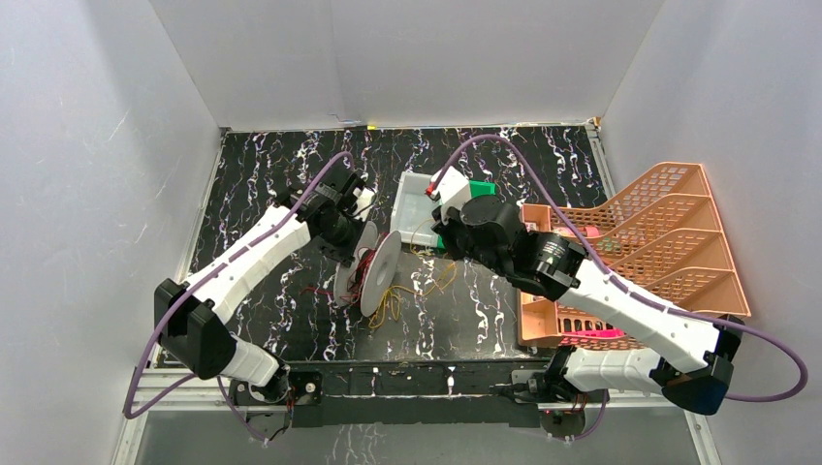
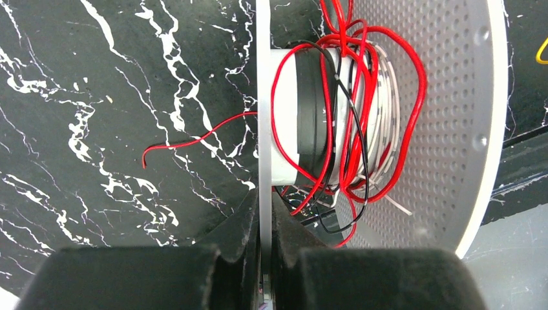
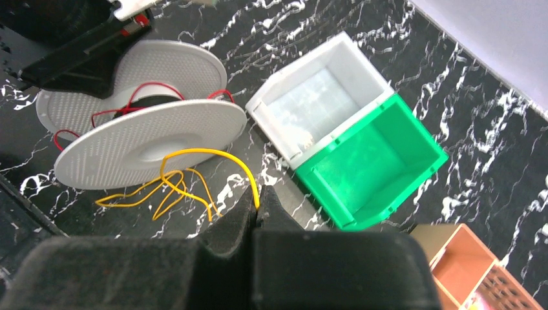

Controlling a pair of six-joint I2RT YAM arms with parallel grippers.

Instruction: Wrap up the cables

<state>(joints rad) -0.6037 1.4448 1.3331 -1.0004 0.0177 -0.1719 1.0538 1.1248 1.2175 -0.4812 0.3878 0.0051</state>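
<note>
The black marbled counter (image 1: 252, 194) carries everything, and the white spool (image 1: 380, 273) near its middle is the landmark. Well to the right of the spool sits an orange rack (image 1: 669, 232). Just behind the spool and to its right stand a white bin (image 3: 316, 103) and a green bin (image 3: 375, 168), touching each other.

The spool is up on edge and tilted. The left claw (image 2: 263, 206) is clamped narrow on the rim of one flange, so it is holding the spool. The right claw (image 3: 258, 206), on the spool's other side, is pinched tight on one end of the yellow cable (image 3: 194, 154).

Of the cables, the red cable (image 2: 336, 97) already sits between the flanges in loose, untidy loops around the hub. One free tail of it trails out past the held flange onto the counter. The yellow cable is not on the spool: it arches from the right claw and lies in slack loops on the counter against the outside of the far flange.

The step in hand looks like starting the yellow cable's wrap. The next move probably calls for lifting that pinched end over the flange rim and onto the hub, with the left claw steadying the spool. The loose red loops could slip or snag.
</note>
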